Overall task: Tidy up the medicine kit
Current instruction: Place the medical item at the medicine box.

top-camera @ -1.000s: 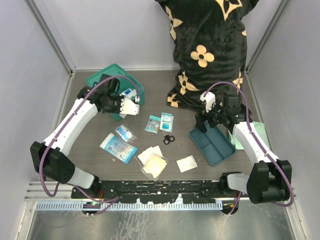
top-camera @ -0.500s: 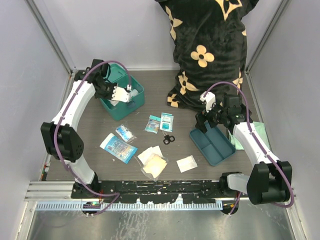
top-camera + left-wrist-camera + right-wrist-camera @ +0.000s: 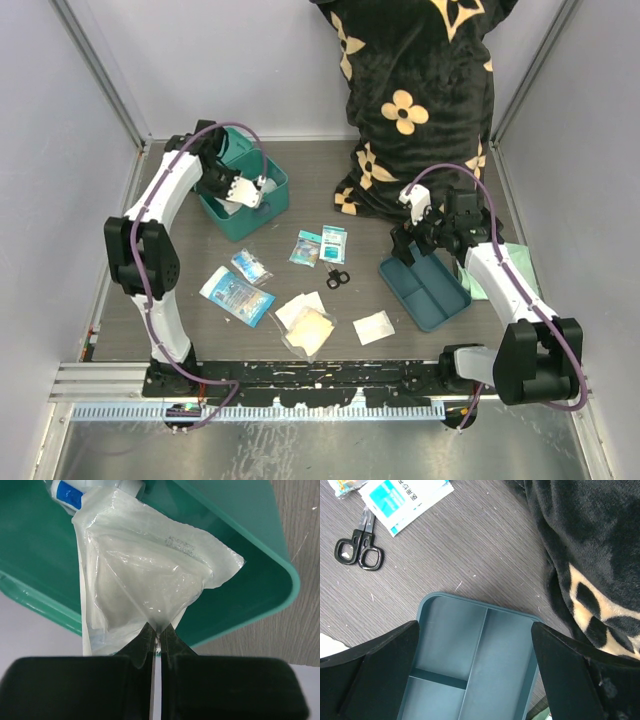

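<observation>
1. The table (image 3: 320, 190) carries everything; a black plush cushion (image 3: 410, 90) with cream flowers slumps onto it at one o'clock
2. The medicine kit (image 3: 248, 224) sits open at ten o'clock, and we judge the step in hand to be loading it
3. The divided tray (image 3: 425, 292) lies at four o'clock; the right fingers (image 3: 408, 250) hang over its twelve o'clock end, spread wide and holding nothing
4. A clear sealed pouch (image 3: 145, 575) dangles over the kit's inside, with the left fingers (image 3: 152, 636) pinched together on its corner
5. Next, we think, the left fingers must part so the pouch drops inside, beside the blue-and-white item (image 3: 67, 492) lying there
6. Several packets (image 3: 237, 296) wait around six o'clock, well apart from the kit
7. The small black scissors (image 3: 337, 277) lie near the table's centre, likely also to be packed
</observation>
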`<state>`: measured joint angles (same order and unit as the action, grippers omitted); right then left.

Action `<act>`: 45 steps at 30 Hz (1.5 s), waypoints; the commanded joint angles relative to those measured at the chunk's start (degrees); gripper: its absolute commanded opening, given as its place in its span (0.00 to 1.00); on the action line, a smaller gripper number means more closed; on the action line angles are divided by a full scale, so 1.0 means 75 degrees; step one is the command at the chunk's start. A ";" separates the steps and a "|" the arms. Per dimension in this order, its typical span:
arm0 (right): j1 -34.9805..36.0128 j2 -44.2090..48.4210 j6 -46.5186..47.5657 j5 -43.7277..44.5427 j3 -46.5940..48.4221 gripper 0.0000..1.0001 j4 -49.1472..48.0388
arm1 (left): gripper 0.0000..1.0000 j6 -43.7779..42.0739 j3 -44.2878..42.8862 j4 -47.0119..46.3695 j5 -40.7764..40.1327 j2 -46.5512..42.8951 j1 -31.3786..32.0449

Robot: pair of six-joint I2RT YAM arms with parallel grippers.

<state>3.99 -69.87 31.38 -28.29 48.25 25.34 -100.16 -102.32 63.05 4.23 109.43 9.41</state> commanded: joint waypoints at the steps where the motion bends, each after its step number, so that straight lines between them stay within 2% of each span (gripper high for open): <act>1: -0.0019 -0.0083 0.0105 0.0093 0.0103 1.00 -0.0122 | 0.00 -0.0367 -0.0477 0.0128 0.0187 0.0210 -0.0015; 8: -0.0016 -0.0124 0.0141 0.0191 0.0103 1.00 -0.0124 | 0.00 -0.0733 -0.0383 0.0138 -0.0200 0.0656 -0.0012; 23: -0.0016 -0.0168 0.0167 0.0211 0.0107 1.00 -0.0087 | 0.02 -0.0604 -0.0158 0.0190 -0.0380 0.1138 0.0154; 28: -0.0019 -0.0162 0.0165 0.0200 0.0107 1.00 -0.0095 | 0.07 -0.0477 -0.0185 0.0203 -0.0359 0.1264 0.0184; 39: -0.0022 -0.0176 0.0177 0.0219 0.0111 1.00 -0.0089 | 0.32 -0.0288 -0.0296 0.0266 -0.0229 0.1322 0.0186; 45: -0.0018 -0.0177 0.0179 0.0193 0.0118 1.00 -0.0084 | 0.38 -0.0217 -0.0610 0.0340 -0.0202 0.1247 0.0185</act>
<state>3.99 -71.66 31.88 -26.63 48.25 25.58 -102.56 -104.05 63.29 1.93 119.57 10.55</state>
